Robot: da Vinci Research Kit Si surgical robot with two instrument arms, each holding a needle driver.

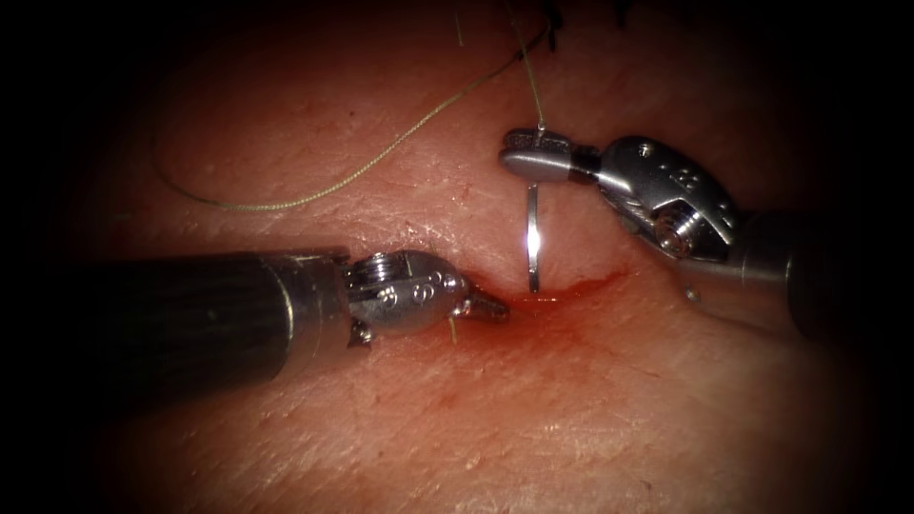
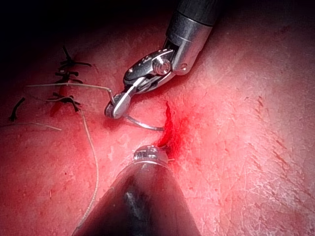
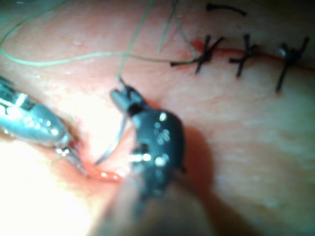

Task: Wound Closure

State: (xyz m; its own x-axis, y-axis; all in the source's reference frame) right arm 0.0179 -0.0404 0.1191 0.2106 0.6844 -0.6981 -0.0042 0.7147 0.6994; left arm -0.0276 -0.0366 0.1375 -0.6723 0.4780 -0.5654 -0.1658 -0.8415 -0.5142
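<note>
On the left side of the tissue point(image 1: 476, 428), the left tool point(image 1: 481, 306) lies low, and its tip touches the left end of the cut point(image 1: 571, 290). Its jaws look closed or almost closed at the wound edge. I cannot tell if they pinch the tissue or only press on it, so I leave this open.

Above them, the thread point(image 1: 381, 162) lies in a long loose curve over the upper part of the tissue and comes to the right tool.

In the middle, the needle point(image 1: 533, 238) hangs down from the right tool. Its point is at the cut, or just in its red fluid point(image 1: 533, 314); how deep it is in the tissue I cannot see.

On the right, the right tool point(image 1: 538, 157) has its jaws closed on the needle near the thread end of the curve.

In my judgement, a good bite here needs the point to meet the wound edge squarely, the wrist to turn along the curve of the needle, and the loose thread to stay away from the jaws.

The left wrist view shows the curve of the needle point(image 2: 145, 124) from the side, reaching towards the cut point(image 2: 166, 123). The right wrist view shows finished stitches point(image 3: 206, 51) on a separate cut, with dark cut ends.
</note>
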